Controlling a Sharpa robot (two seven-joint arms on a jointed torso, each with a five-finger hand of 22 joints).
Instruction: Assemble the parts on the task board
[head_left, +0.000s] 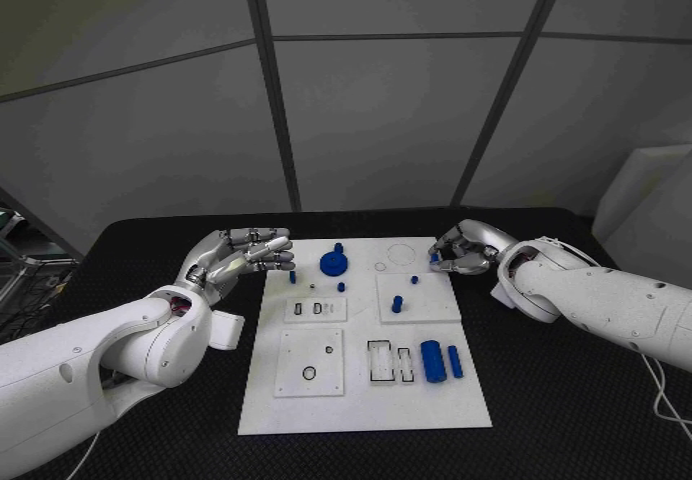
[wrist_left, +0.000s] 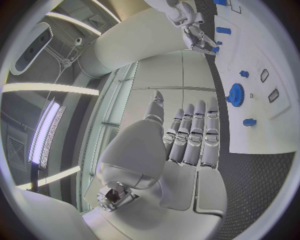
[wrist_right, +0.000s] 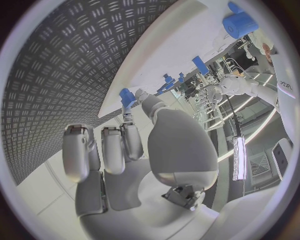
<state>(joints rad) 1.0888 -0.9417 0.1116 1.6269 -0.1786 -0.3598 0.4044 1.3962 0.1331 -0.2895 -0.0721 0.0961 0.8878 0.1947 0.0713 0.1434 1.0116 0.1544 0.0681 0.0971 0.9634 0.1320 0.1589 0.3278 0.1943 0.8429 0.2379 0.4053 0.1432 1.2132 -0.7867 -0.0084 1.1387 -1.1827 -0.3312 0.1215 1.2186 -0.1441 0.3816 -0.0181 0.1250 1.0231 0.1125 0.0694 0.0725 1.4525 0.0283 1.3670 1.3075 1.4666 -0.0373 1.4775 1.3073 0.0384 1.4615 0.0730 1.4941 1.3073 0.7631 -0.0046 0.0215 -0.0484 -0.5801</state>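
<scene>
While the white task board (head_left: 368, 400) lies in the middle of the black table (head_left: 577, 400), the right hand (head_left: 464, 248) sits at its far right corner, pinching a small blue part (wrist_right: 127, 96) between thumb and fingertip. A blue gear (head_left: 335, 263) stands on the board's far half with small blue pegs (head_left: 340, 286) near it, and 2 blue cylinders (head_left: 433, 360) lie side by side nearer the robot. The left hand (head_left: 238, 258) hovers just beside the board's far left edge, fingers extended together, holding nothing.
</scene>
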